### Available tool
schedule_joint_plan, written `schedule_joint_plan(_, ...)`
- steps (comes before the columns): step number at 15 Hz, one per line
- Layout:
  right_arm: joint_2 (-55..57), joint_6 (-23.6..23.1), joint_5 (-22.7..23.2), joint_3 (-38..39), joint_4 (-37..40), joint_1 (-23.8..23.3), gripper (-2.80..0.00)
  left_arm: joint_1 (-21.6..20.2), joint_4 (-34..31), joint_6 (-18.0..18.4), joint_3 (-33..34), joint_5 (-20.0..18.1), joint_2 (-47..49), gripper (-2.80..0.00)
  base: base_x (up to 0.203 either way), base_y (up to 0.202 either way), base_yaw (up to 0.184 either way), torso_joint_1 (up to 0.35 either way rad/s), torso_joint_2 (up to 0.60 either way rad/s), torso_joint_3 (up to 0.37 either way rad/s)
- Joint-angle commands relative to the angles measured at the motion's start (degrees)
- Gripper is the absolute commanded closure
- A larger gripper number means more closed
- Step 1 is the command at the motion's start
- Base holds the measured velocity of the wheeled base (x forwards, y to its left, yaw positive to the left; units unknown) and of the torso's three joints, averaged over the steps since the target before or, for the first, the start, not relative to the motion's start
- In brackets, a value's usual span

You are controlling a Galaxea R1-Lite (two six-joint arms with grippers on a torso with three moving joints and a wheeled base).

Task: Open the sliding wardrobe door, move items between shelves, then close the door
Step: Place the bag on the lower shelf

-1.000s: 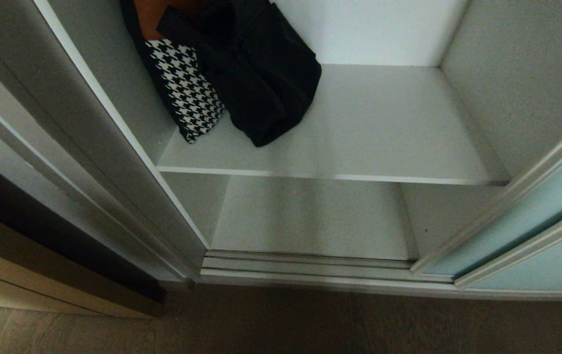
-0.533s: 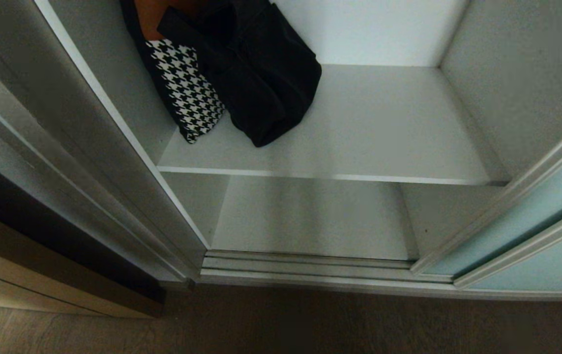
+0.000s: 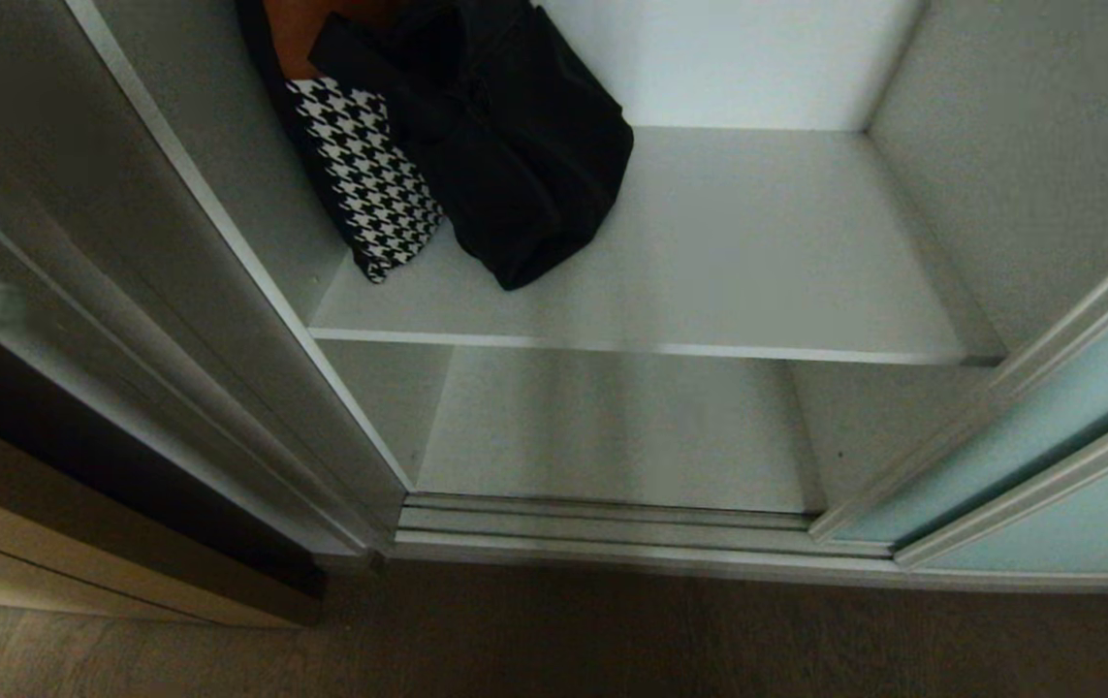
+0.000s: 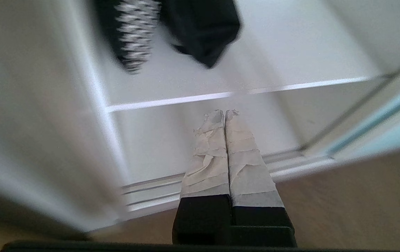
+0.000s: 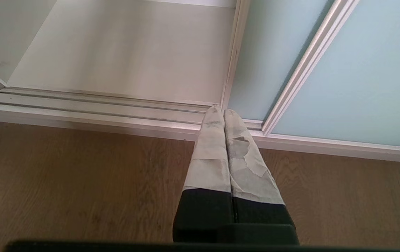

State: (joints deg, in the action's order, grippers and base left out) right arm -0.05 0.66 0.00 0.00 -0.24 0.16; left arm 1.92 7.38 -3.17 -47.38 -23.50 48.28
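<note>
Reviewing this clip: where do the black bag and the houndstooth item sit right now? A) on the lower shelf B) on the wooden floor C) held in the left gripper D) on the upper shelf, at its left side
D: the black bag and houndstooth item lie on the upper shelf, against its left wall; the lower shelf shows nothing on it.

Head cam looks down into the open wardrobe. The right wrist cam sits low, facing the floor track (image 5: 98, 105); the left one is higher, facing both shelves. All three share the lower shelf (image 3: 612, 427).

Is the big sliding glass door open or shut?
Open. The sliding wardrobe door is pushed to the right, so you see the shelves with a black bag inside.
</note>
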Motion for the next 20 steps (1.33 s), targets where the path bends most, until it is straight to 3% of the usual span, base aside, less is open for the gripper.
schedule_joint_plan(1,0.0,0.0,0.0,0.0,0.0,0.0,0.00,4.4,3.8,-0.1,-3.6,-1.0,13.9,0.00,0.000,0.000,0.000,0.000,0.00,0.000)
schedule_joint_plan(3,0.0,0.0,0.0,0.0,0.0,0.0,0.00,11.2,7.8,-0.1,-6.2,0.1,19.4,0.00,0.000,0.000,0.000,0.000,0.00,0.000)
schedule_joint_plan(5,0.0,0.0,0.0,0.0,0.0,0.0,0.00,17.7,9.0,-0.8,-9.0,3.9,23.8,0.00,0.000,0.000,0.000,0.000,0.00,0.000)
schedule_joint_plan(6,0.0,0.0,0.0,0.0,0.0,0.0,0.00,19.5,9.4,-2.0,-10.5,5.8,26.3,-1.07,0.000,0.000,0.000,0.000,0.00,0.000)
schedule_joint_plan(7,0.0,0.0,0.0,0.0,0.0,0.0,0.00,20.8,10.2,-3.3,-12.1,8.1,28.7,-2.80,0.000,0.000,0.000,0.000,0.00,0.000)
schedule_joint_plan(9,0.0,0.0,0.0,0.0,0.0,0.0,0.00,22.1,15.2,-5.9,-14.9,13.8,34.3,-2.80,0.000,0.000,0.000,0.000,0.00,0.000)
schedule_joint_plan(14,0.0,0.0,0.0,0.0,0.0,0.0,0.00,22.7,23.5,-7.4,-25.5,29.5,47.1,-2.80,0.000,0.000,0.000,0.000,0.00,0.000)
schedule_joint_plan(17,0.0,0.0,0.0,0.0,0.0,0.0,0.00,23.4,29.6,-7.4,-26.9,32.7,50.8,-2.80,0.000,0.000,0.000,0.000,0.00,0.000)
schedule_joint_plan(20,0.0,0.0,0.0,0.0,0.0,0.0,0.00,27.1,38.7,-7.0,-26.5,37.1,53.8,-2.80,0.000,0.000,0.000,0.000,0.00,0.000)
